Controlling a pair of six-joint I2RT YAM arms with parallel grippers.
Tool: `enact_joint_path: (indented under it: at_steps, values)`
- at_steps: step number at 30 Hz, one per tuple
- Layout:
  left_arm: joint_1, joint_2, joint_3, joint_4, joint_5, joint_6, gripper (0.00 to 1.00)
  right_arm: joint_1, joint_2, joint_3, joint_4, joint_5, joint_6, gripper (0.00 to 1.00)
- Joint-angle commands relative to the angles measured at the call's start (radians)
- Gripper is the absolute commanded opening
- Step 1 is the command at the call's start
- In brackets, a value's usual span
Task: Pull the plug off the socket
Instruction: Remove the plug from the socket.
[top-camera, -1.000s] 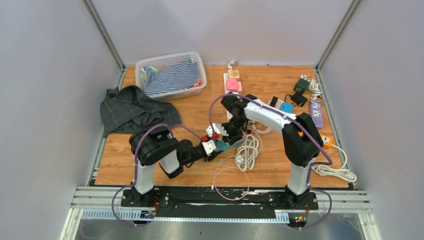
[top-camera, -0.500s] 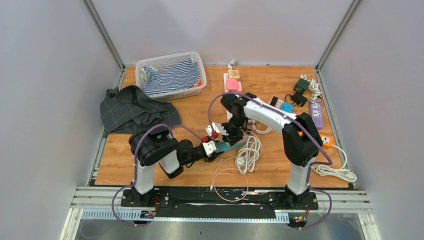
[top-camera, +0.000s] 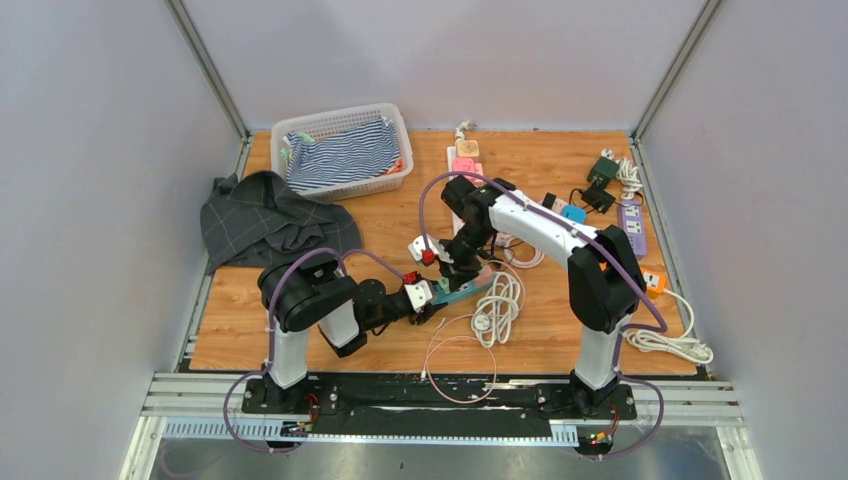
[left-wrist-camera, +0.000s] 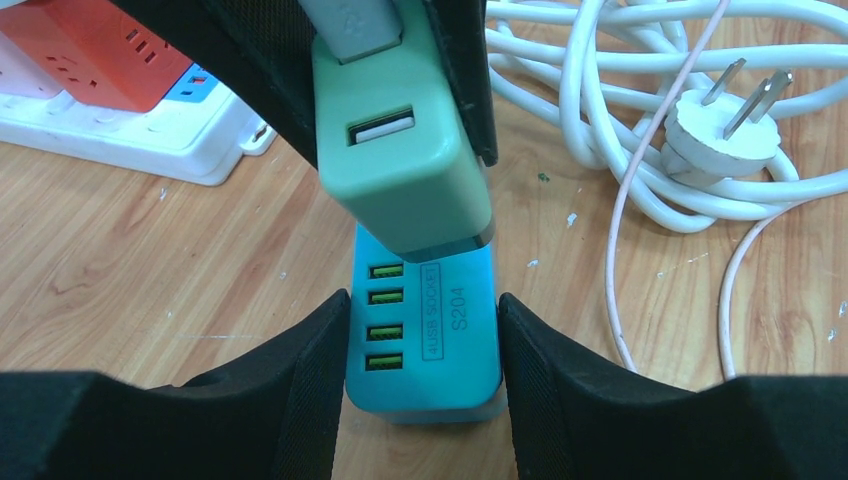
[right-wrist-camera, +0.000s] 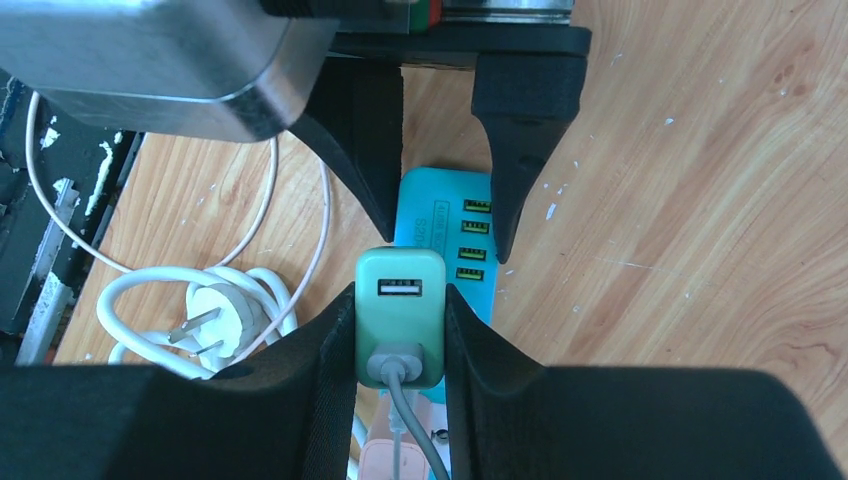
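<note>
Your left gripper (left-wrist-camera: 422, 315) clamps the teal socket (left-wrist-camera: 445, 365) to anchor it, so the right gripper (right-wrist-camera: 400, 335) clamped on the green plug (right-wrist-camera: 400, 295) can pull it free.

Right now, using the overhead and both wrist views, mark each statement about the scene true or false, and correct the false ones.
1. The right tool grips the green plug. True.
2. The left tool clamps the white two-pin plug. False: it clamps the blue USB socket block; the white two-pin plug lies loose on the table.
3. The blue USB socket block shows four USB ports. True.
4. The basket holds a coiled cable. False: it holds striped cloth.
</note>
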Motion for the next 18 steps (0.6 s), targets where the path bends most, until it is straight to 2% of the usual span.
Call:
enact_joint_path:
  at_steps: [1,4,7,11,18]
  values:
    - [0.001,-0.011,-0.009,0.008,0.011,-0.021,0.31,-0.005,-0.015,0.029,-0.057,-0.039,0.009,0.0]
    - [0.001,-0.056,-0.023,0.008,-0.002,-0.044,0.59,-0.007,-0.014,0.045,-0.077,-0.038,0.012,0.0]
    - [0.001,-0.127,-0.05,0.006,-0.033,-0.094,0.81,-0.01,-0.014,0.07,-0.101,-0.044,0.016,0.0]
    - [0.003,-0.218,-0.067,-0.007,-0.035,-0.139,0.92,-0.016,-0.025,0.083,-0.111,-0.036,0.028,0.0]
    - [0.002,-0.31,-0.106,-0.014,-0.024,-0.197,0.98,-0.029,-0.047,0.105,-0.111,-0.025,0.061,0.0]
